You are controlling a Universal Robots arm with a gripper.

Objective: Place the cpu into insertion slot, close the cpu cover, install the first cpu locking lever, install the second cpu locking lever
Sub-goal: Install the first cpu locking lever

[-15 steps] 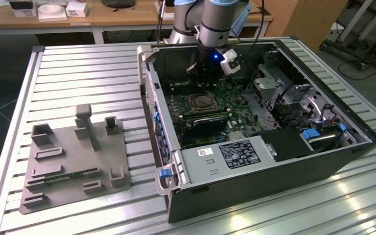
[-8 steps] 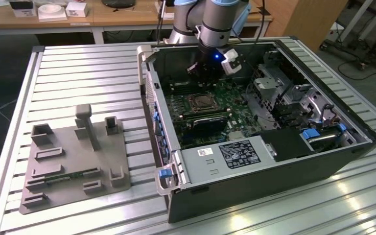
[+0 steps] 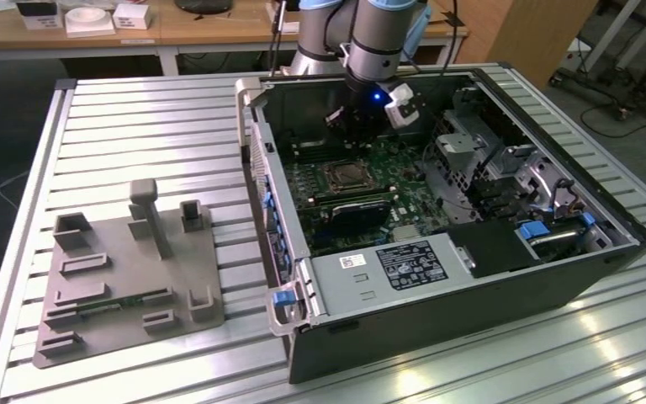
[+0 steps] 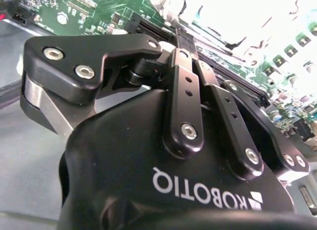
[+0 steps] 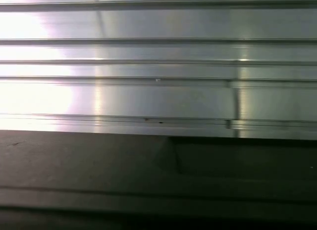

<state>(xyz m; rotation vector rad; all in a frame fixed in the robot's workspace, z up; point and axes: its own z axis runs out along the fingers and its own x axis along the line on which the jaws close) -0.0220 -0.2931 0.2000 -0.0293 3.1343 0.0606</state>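
Here we are at the open black computer case (image 3: 570, 278), lying on the slatted aluminium table (image 3: 144, 126). The black robot gripper (image 3: 348, 128) hangs over the green motherboard (image 3: 407, 172), close to the case wall by the arm's base. The square black insertion slot (image 3: 346, 177) sits mid-board, just beside the gripper (dark centre, bright metal rim). Clasped or released? Clasped shut, on nothing. A grey moulded fixture plate (image 3: 121, 286) rests at the exterior view's left.

Grey fixture (image 3: 110, 282) beside computer case (image 3: 447, 324)
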